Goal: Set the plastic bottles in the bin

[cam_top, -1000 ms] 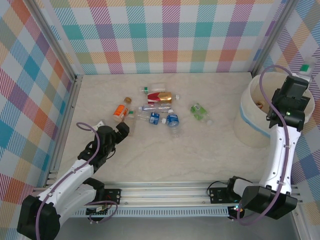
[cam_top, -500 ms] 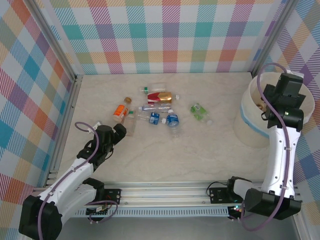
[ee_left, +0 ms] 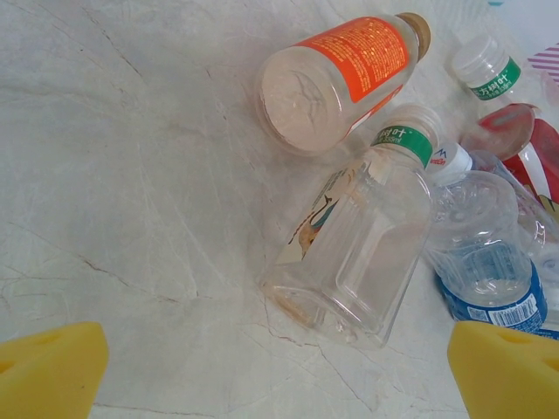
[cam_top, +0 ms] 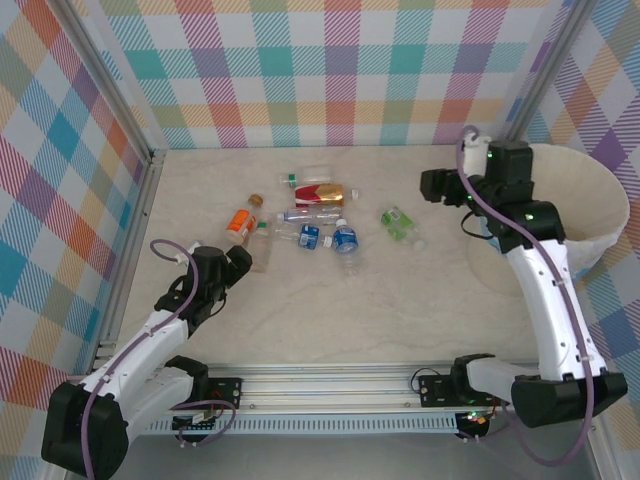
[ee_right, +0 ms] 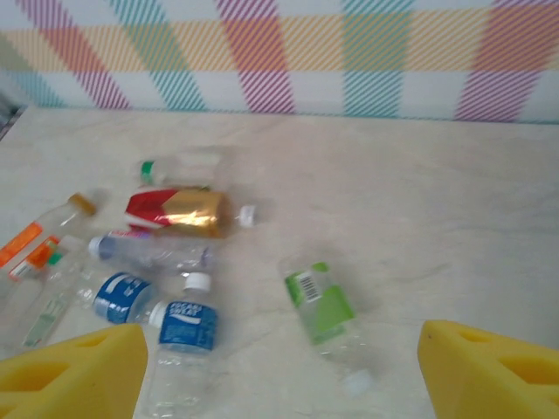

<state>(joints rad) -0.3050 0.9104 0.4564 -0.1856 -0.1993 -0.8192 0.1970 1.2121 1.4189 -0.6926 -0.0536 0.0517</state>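
Bottles: lying flat in a bunch in the middle of the table, none held. The bin sits far R, well apart from them.
Next pick (my guess): green-label bottle, w/ the R arm. Nearest the L gripper: clear bottle w/ green cap band, on the L edge of the bunch.
Where from L gripper: right in front, just past the tips, a bit R of the middle.
Long axis: base end nearest the jaws, cap end pointing away & a bit R. So the pads would close across its sides, not end to end.
Neighbours: orange-label bottle is just beside its cap, maybe touching. Blue-label bottle leans on its R side, so it's tight there for the R pad.
Nearer arm: L arm for this one. R arm is nearer the green-label bottle & the bin.
L jaws: wide open, holding nothing, touching nothing.
R gripper: held high, looking down at the bunch. Jaws wide apart, nothing btwn them.
Green-label bottle: lies alone in front of the R jaws, cap end toward them.
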